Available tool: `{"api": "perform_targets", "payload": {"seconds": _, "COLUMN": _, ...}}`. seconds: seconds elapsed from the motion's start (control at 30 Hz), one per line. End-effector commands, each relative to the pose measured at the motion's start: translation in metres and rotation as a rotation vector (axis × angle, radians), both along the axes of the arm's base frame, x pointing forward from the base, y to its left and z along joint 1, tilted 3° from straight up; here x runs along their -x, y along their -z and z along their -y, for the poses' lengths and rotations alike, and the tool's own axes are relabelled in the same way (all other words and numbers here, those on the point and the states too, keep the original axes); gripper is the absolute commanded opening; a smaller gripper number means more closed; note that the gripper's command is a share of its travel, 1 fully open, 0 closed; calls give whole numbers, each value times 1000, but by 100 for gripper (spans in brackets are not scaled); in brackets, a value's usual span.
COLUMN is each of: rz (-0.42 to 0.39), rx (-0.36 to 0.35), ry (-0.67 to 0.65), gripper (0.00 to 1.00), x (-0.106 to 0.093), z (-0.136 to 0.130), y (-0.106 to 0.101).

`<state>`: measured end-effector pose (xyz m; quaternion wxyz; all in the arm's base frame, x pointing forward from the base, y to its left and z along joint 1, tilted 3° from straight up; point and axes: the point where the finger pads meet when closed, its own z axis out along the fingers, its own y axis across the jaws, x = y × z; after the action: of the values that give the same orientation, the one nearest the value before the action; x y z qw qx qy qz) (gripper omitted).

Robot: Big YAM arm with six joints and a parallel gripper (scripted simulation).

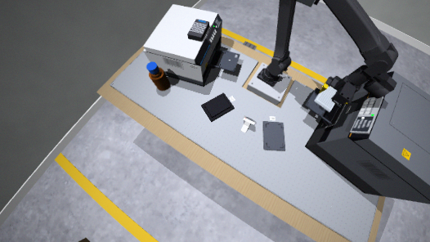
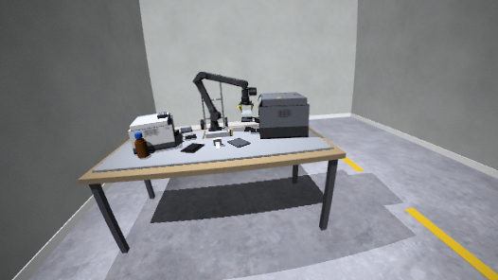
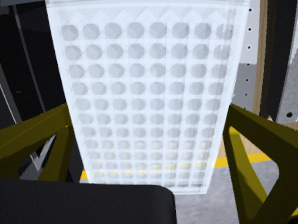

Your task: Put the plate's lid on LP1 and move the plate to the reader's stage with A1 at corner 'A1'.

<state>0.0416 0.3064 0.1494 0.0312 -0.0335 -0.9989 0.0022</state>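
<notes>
Matte black arm (image 1: 360,30) throughout, built from thick rounded links with bulkier cylindrical joint housings. Slimmer lower link (image 1: 284,29) rising from a black foot bolted onto a pale grey square base plate (image 1: 255,87). Blocky black wrist section (image 1: 374,78) at the far end, faceted rather than rounded. Parallel gripper (image 3: 153,156) with a broad black body and two olive-yellow fingers, angular and open-framed, with triangular cut-outs showing through. Seen from the exterior view as a thin dark silhouette (image 2: 222,82). Any cables, screws or printed markings too small to make out.
</notes>
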Motion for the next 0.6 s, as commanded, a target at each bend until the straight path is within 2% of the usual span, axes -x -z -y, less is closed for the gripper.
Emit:
{"api": "perform_targets", "payload": {"seconds": 0.0, "rz": -4, "rx": 26, "ry": 15, "gripper": 86, "x": -1, "z": 5, "y": 3}}
{"api": "perform_targets", "payload": {"seconds": 0.2, "rz": 1, "rx": 2, "ry": 2, "gripper": 86, "x": -1, "z": 6, "y": 6}}
{"api": "perform_targets", "payload": {"seconds": 0.4, "rz": 6, "rx": -32, "ry": -18, "gripper": 86, "x": 4, "z": -6, "y": -4}}
{"api": "perform_targets", "payload": {"seconds": 0.57, "rz": 9, "rx": -43, "ry": -8, "gripper": 86, "x": 0, "z": -10, "y": -9}}
